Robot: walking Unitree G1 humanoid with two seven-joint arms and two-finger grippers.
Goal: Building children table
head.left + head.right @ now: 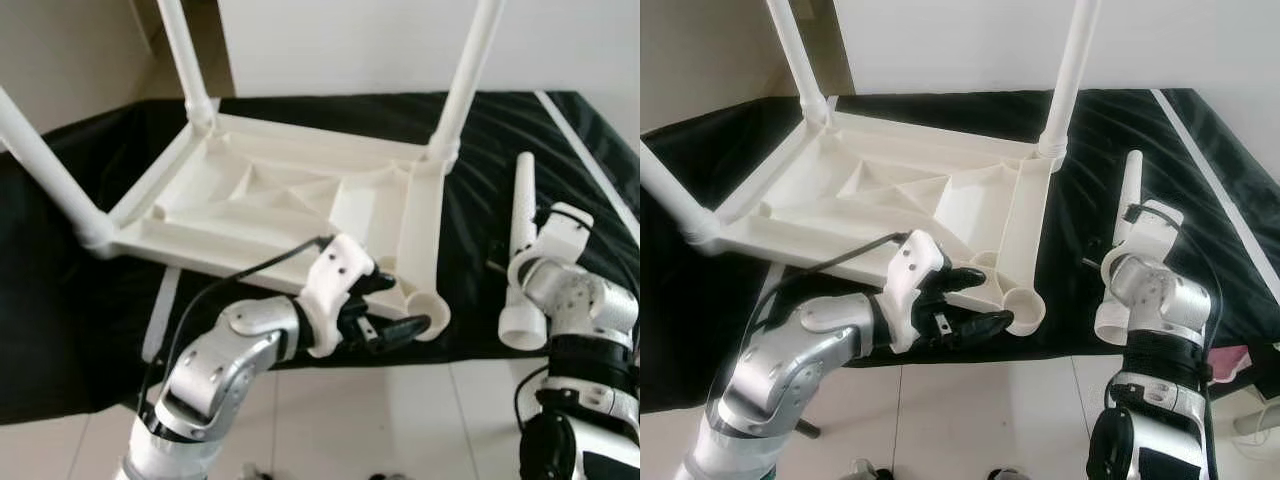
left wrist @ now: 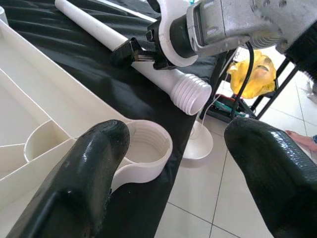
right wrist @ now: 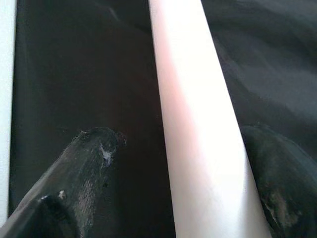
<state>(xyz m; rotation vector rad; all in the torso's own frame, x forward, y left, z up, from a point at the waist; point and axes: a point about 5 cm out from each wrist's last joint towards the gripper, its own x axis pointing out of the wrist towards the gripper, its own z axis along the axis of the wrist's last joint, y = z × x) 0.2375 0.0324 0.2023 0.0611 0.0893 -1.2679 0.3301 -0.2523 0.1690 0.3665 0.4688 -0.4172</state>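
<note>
A white plastic children's table (image 1: pixel 280 190) lies upside down on a black cloth. Three white legs stand in its corners: back left (image 1: pixel 185 50), back right (image 1: pixel 470 70) and front left (image 1: pixel 40 160). The near right corner socket (image 1: pixel 430 308) is threaded and holds nothing. My left gripper (image 1: pixel 400 305) is open right beside that socket (image 2: pixel 146 148), with one finger (image 2: pixel 99 163) against the corner. A loose white leg (image 1: pixel 523 215) lies on the cloth to the right, its threaded end (image 2: pixel 193 94) at the cloth's front edge. My right gripper (image 3: pixel 193 148) is open and straddles this leg (image 3: pixel 193 99).
The black cloth (image 1: pixel 60 300) covers a low surface whose front edge runs just below the table's near side. White tile floor (image 1: pixel 380 410) lies in front. A white strip (image 1: pixel 590 150) crosses the cloth at far right. A yellow bag (image 2: pixel 252 74) hangs on a dark stand.
</note>
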